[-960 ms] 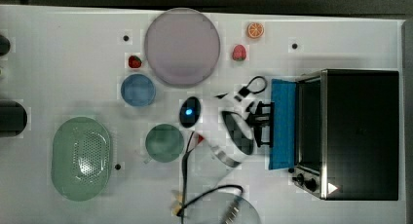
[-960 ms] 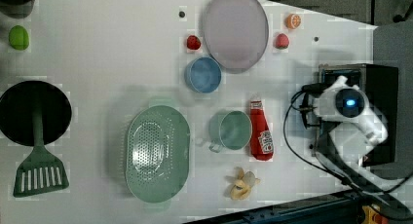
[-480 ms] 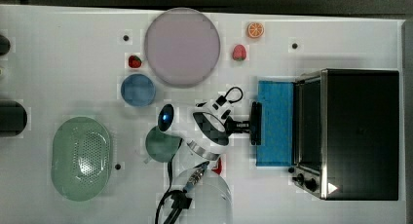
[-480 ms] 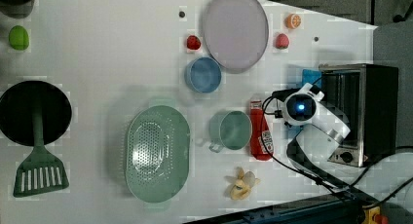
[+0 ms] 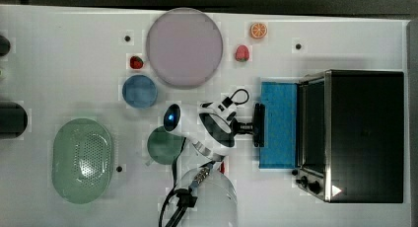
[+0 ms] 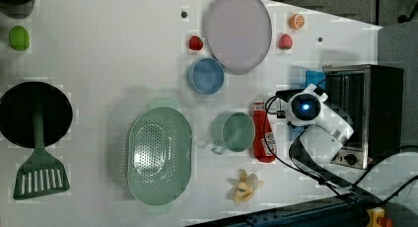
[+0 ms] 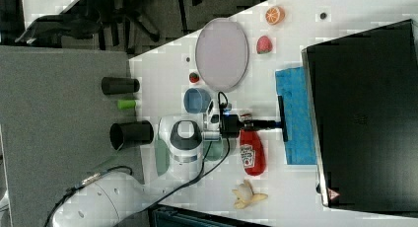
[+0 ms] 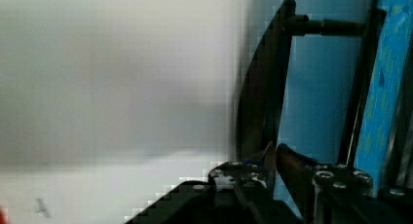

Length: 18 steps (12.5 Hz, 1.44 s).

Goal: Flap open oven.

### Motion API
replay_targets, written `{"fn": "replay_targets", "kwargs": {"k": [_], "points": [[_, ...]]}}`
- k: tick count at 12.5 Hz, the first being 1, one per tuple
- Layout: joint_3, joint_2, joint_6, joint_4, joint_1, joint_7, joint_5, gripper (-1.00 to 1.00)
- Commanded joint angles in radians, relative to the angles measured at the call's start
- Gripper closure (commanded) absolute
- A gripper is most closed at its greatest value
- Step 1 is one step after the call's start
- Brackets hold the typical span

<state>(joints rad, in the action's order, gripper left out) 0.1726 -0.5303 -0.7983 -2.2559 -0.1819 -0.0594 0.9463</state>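
The oven [image 5: 365, 133] stands at the top view's right, a black-topped box in a silver frame with two knobs at its front corner. Its blue door [image 5: 278, 123] hangs folded down, nearly level, toward the top view's left. My gripper [image 5: 254, 126] is shut on the dark bar handle [image 5: 259, 124] at the door's outer edge. The right view shows the same grip: gripper [image 7: 276, 122], handle [image 7: 282, 118], door [image 7: 296, 118]. In the wrist view my gripper [image 8: 272, 160] straddles the handle bar [image 8: 265, 102].
A red ketchup bottle [image 7: 251, 158] lies under my wrist, beside a green cup [image 5: 162, 145]. Farther off are a blue bowl [image 5: 139, 91], a purple plate [image 5: 184, 47], a green colander [image 5: 82, 160], a banana [image 6: 245, 186] and a black pan [image 6: 34, 113].
Over the last second the door swung down from partly open to lying open, as my gripper drew the handle toward the top view's left. In the last half second little moved.
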Motion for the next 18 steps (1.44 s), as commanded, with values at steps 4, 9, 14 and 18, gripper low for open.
{"fn": "replay_targets", "kwargs": {"k": [4,9,14,18], "points": [[0.04,0.343,-0.028,0.027,0.023,-0.073,-0.448,0.65],[0.062,0.652,0.22,0.07,0.026,-0.061,-0.72,0.65],[0.056,0.804,0.609,0.26,0.025,-0.067,-0.85,0.65],[0.032,0.812,0.657,0.327,0.021,-0.067,-0.853,0.65]]}}
